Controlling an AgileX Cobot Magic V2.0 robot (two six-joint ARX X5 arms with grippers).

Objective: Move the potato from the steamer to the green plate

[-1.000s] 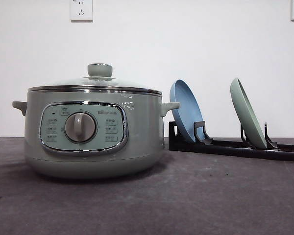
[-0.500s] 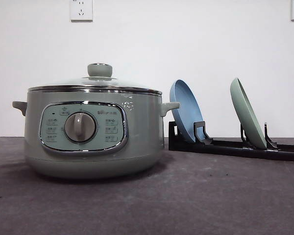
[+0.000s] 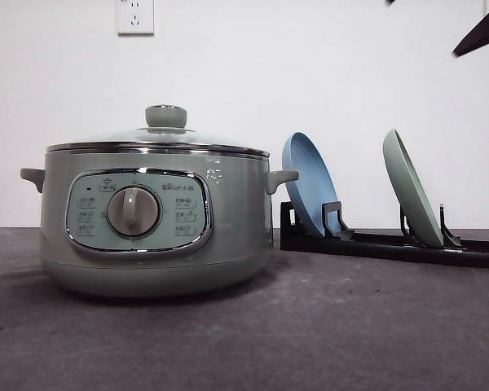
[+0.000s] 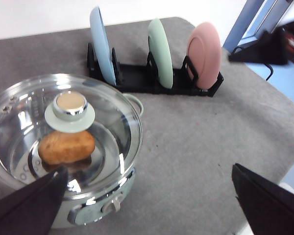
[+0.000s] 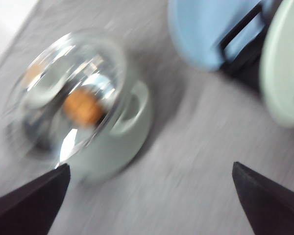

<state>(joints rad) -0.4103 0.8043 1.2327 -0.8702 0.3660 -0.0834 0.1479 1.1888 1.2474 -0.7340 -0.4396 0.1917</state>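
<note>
The sage-green steamer stands at the table's left with its glass lid on. Through the lid I see the orange-brown potato lying inside; it also shows, blurred, as the potato in the right wrist view. The green plate stands on edge in a black rack, also seen as the green plate. My left gripper hovers open above the steamer's front edge. My right gripper is open, high at the right, near the rack's pink-plate end; a dark fingertip shows at the front view's upper right.
A blue plate stands in the rack next to the steamer, and a pink plate at the rack's far end. The grey table's edge runs close beyond the rack. Open table surface lies in front of the rack.
A dark fingertip of my right gripper has come into the front view's upper right corner. The steamer, lid and plates have not moved.
</note>
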